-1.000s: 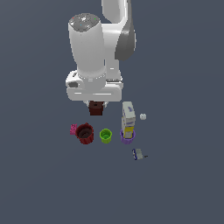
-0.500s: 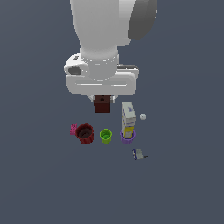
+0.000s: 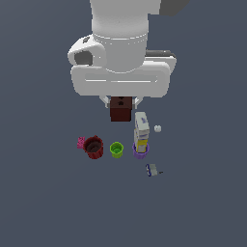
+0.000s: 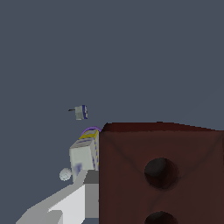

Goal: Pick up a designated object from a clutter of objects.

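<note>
With the gripper (image 3: 121, 103) clamped on the reddish-brown block (image 3: 120, 109) at upper centre of the exterior view, above the carton (image 3: 141, 131) and cups, raise it straight and steady so your grip doesn't slip.

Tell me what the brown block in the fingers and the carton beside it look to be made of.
Brown block: looks like matte moulded plastic, going by its flat dark reddish-brown faces and the round sockets in the wrist view; a render, so uncertain. Carton: seems to be printed cardboard, a white box with yellow and blue patches and no gloss.
</note>
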`<act>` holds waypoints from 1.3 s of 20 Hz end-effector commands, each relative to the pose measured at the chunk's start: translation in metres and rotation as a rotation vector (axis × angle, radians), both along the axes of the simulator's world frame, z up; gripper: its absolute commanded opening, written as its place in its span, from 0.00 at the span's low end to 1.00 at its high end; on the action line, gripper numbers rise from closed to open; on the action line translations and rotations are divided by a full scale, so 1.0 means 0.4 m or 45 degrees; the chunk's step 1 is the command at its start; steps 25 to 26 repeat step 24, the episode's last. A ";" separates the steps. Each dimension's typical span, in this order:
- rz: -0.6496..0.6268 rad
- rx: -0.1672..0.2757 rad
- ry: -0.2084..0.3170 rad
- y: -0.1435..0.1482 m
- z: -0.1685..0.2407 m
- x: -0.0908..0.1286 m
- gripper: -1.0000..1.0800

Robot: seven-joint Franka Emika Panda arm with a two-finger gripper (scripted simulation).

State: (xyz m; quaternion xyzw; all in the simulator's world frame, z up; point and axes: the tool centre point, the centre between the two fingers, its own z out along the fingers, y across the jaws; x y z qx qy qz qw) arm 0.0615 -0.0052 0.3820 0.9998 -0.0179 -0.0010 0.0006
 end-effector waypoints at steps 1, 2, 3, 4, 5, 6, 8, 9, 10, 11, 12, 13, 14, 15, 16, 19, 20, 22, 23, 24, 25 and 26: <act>0.000 0.001 -0.002 0.014 0.035 0.021 0.00; 0.000 0.001 -0.002 0.019 0.047 0.029 0.00; 0.000 0.001 -0.002 0.024 0.059 0.037 0.00; 0.000 0.001 -0.002 0.029 0.071 0.045 0.00; 0.000 0.001 -0.002 0.033 0.081 0.052 0.00; 0.000 0.001 -0.002 0.037 0.091 0.059 0.00; 0.000 0.001 -0.002 0.045 0.108 0.070 0.00; 0.000 0.001 -0.002 0.048 0.116 0.076 0.00; 0.000 0.001 -0.002 0.051 0.123 0.081 0.00; 0.000 0.001 -0.002 0.053 0.129 0.085 0.00; 0.000 0.001 -0.002 0.056 0.135 0.089 0.00; 0.000 0.001 -0.002 0.058 0.140 0.093 0.00; 0.000 0.001 -0.002 0.060 0.145 0.096 0.00; 0.000 0.001 -0.002 0.062 0.149 0.099 0.00; 0.000 0.001 -0.002 0.063 0.153 0.102 0.00; 0.000 0.001 -0.002 0.066 0.161 0.108 0.00; 0.000 0.001 -0.002 0.067 0.162 0.110 0.00; 0.000 0.001 -0.002 0.068 0.165 0.111 0.00; 0.000 0.001 -0.002 0.068 0.165 0.112 0.00; 0.000 0.001 -0.002 0.068 0.165 0.112 0.00; 0.000 0.001 -0.002 0.068 0.165 0.112 0.00; 0.000 0.001 -0.002 0.068 0.165 0.112 0.00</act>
